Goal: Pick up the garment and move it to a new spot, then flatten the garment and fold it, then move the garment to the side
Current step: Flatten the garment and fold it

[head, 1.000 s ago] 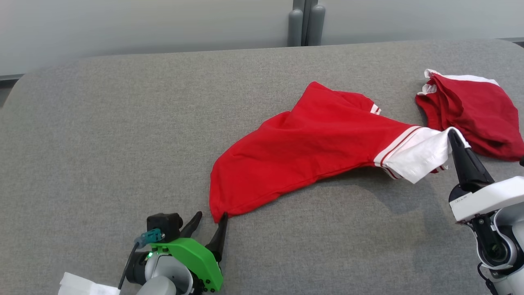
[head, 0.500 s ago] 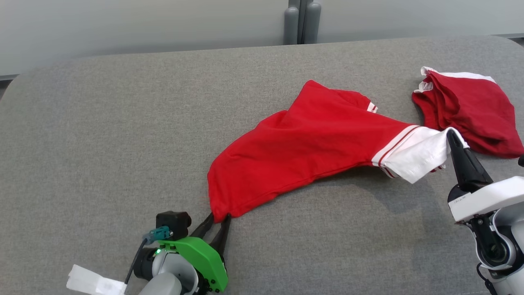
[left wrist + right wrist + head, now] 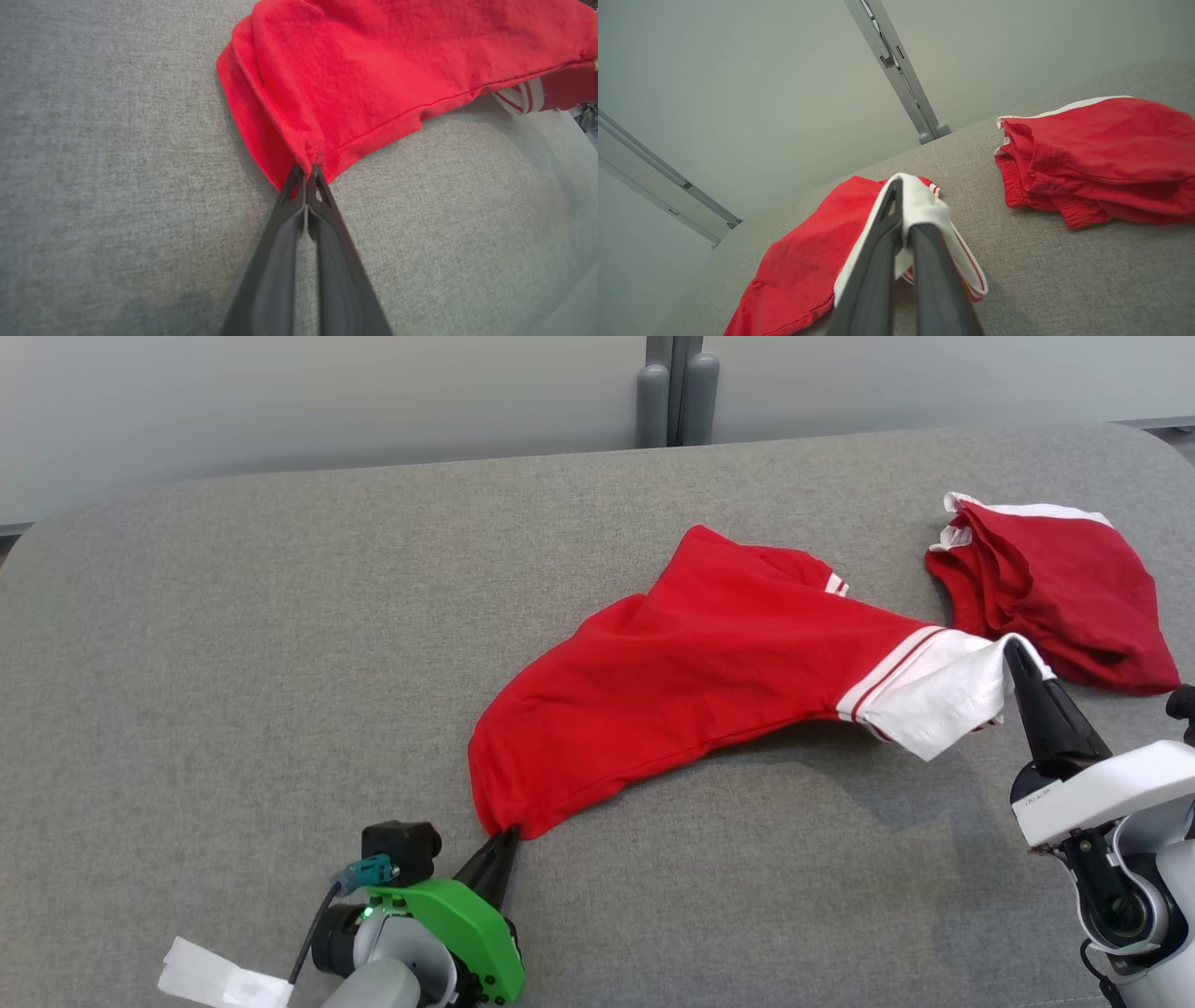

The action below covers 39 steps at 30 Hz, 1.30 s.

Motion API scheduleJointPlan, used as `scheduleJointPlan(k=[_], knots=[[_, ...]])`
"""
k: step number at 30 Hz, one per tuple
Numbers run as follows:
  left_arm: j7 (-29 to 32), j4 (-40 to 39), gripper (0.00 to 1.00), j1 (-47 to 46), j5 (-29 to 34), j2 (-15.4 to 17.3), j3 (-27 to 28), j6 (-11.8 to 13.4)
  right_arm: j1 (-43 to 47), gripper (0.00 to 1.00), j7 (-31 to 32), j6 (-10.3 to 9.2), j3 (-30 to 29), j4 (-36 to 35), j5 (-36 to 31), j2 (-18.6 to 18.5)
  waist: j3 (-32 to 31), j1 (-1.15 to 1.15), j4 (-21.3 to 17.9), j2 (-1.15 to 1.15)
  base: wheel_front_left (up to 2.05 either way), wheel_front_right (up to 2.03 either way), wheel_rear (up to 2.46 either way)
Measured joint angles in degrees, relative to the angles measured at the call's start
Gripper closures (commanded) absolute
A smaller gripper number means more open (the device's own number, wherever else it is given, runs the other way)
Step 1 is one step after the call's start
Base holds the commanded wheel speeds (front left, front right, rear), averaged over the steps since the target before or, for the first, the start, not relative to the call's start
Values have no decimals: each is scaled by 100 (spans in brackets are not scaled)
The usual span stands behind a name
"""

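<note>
Red cloth garment [image 3: 709, 681] with a white striped band sags across the middle of the grey fabric table [image 3: 233, 663], left claw [image 3: 504, 838] clamped on its red corner, right claw [image 3: 1014, 655] clamped on its white band.

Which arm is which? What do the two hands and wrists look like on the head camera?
Left hand: two long, dark, tapering fingers on a bright green cover, with a black camera block, a teal connector, a black cable and a white tag. Right hand: the same dark fingers on a white housing with small dark lettering, and a pale grey rounded joint.
</note>
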Motion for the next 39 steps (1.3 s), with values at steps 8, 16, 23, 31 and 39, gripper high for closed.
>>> scheduleJointPlan(k=[8, 16, 23, 31, 39], knots=[[-354, -165, 100, -231, -345, -9, 137, -86, -4, 100, -60, 20, -97, -155, 12, 15, -28, 0, 11, 0, 0, 0, 0], [-479, -988, 100, -370, -1232, -15, 1037, -261, -79, 100, -333, 162, -252, -497, -7, -34, -118, 0, 93, 0, 0, 0, 0], [-493, -2330, 100, -476, -1395, -38, 2226, -338, -246, 100, -510, 285, -467, -1158, -8, -192, -317, 0, 160, 0, 0, 0, 0], [-497, -4101, 100, -717, -1241, 54, 2670, -386, -495, 100, -612, 337, -989, -2448, 88, -389, -491, 0, 170, 0, 0, 0, 0], [49, -4091, 100, -779, -1452, 415, 2428, -250, -776, 100, 164, 186, -467, -2533, 575, -390, -287, 0, 139, 0, 0, 0, 0]])
